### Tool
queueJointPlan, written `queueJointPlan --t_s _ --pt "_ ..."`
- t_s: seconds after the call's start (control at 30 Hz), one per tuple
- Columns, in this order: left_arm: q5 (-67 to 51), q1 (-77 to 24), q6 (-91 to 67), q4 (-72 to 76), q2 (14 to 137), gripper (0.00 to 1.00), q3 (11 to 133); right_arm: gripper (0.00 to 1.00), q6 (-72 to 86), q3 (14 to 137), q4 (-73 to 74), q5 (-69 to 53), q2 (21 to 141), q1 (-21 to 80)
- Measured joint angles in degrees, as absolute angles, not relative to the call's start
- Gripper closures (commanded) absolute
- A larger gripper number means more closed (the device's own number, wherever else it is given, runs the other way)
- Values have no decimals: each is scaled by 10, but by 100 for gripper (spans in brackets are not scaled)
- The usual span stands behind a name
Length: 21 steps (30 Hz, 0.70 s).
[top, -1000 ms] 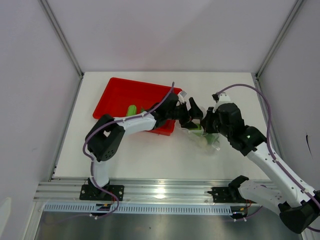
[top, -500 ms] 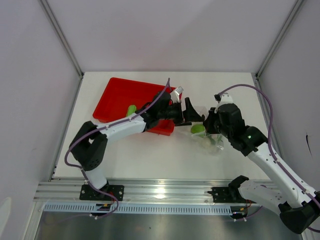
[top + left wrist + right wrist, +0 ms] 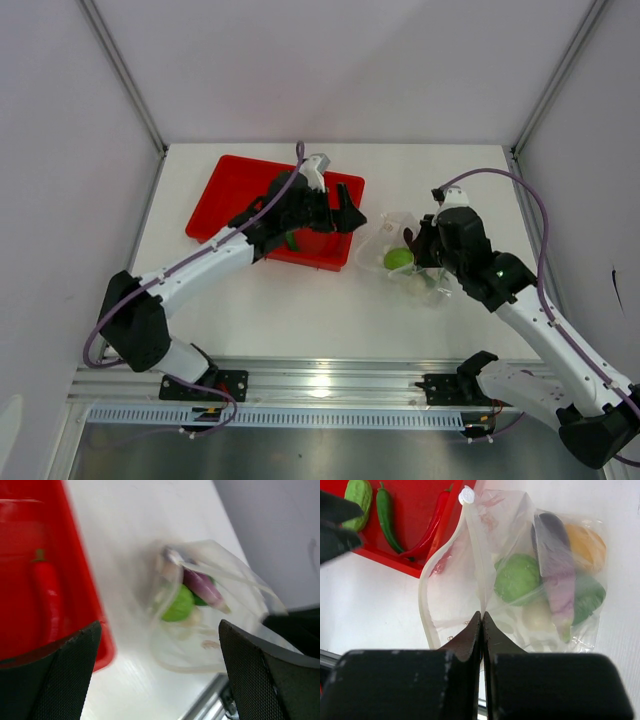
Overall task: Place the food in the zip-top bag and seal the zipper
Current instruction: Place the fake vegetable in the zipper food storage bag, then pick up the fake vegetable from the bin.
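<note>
The clear zip-top bag (image 3: 400, 262) lies right of the red tray (image 3: 235, 185), its mouth open toward the tray. My right gripper (image 3: 414, 246) is shut on the bag's upper rim (image 3: 482, 614) by the white zipper strip (image 3: 470, 540). Inside are a green ball (image 3: 517, 577), the purple eggplant (image 3: 555, 575), the yellow lemon (image 3: 585, 542), a green pepper (image 3: 589, 597) and a white ball (image 3: 537, 616). My left gripper (image 3: 347, 218) is open and empty over the tray's right edge (image 3: 160, 680). A red chili (image 3: 427, 530), a green chili (image 3: 387, 522) and a green vegetable (image 3: 359, 495) lie in the tray.
The red tray's right rim (image 3: 95, 625) stands between my left gripper and the bag (image 3: 210, 625). White walls close in the table on three sides. The metal rail (image 3: 320, 385) runs along the near edge.
My left gripper has pulled back left from the bag's mouth to the tray's right edge, open. A green piece now lies in the bag. My right gripper has held its grip.
</note>
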State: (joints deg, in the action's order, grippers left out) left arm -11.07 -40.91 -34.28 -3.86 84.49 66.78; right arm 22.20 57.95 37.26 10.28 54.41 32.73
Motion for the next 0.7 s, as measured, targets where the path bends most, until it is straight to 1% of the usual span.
queueJointPlan --t_s 0.07,0.1,0.13,0.3,0.47,0.5,0.67,0.7 --pt "-96 -378 -324 -86 855 1 691 100 221 580 374 103 544 327" --pt "-96 -360 -319 -112 868 8 711 100 220 580 375 104 544 327" --pt "-96 -340 -316 -136 884 11 733 100 219 580 375 105 545 327" --pt "-81 -273 -294 -219 967 17 814 100 218 580 375 107 548 327" --pt "-74 -276 -279 -271 1020 25 827 100 218 580 373 106 550 327" --pt "-75 -278 -278 -277 1031 28 830 100 218 580 372 106 550 326" --pt "-75 -288 -277 -285 1068 32 834 100 211 580 370 107 551 325" --pt "-75 -290 -277 -285 1072 37 834 100 209 580 370 107 551 325"
